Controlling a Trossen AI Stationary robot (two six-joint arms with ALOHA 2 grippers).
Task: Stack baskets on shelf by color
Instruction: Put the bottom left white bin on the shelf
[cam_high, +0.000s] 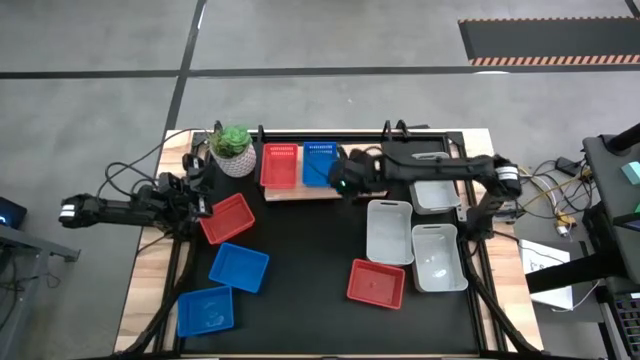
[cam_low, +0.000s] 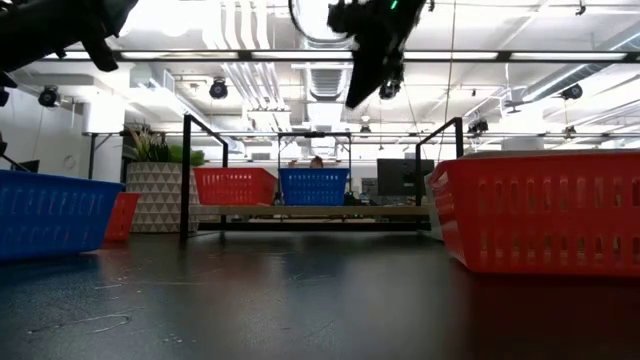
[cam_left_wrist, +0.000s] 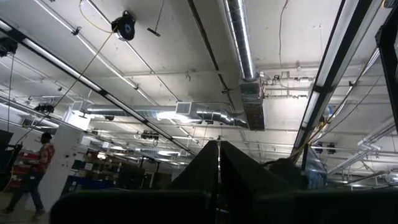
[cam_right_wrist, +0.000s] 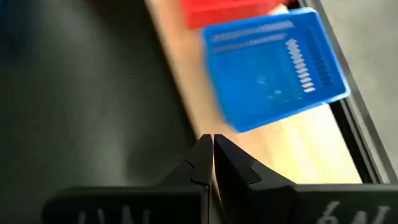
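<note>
The light-wood shelf lies at the table's far side. One red basket and one blue basket sit side by side on it. My right gripper hovers shut just off the blue basket's near right corner, above the shelf's edge, touching nothing. My left gripper is shut, raised at the table's left edge beside a loose red basket; its wrist view faces the ceiling. Two blue baskets, two red ones and three whitish-grey ones rest on the tabletop.
A white plant pot with a green plant stands left of the shelf. A black frame rises around the shelf. In the low view a red basket and a blue one stand close in front. Cables hang off both table sides.
</note>
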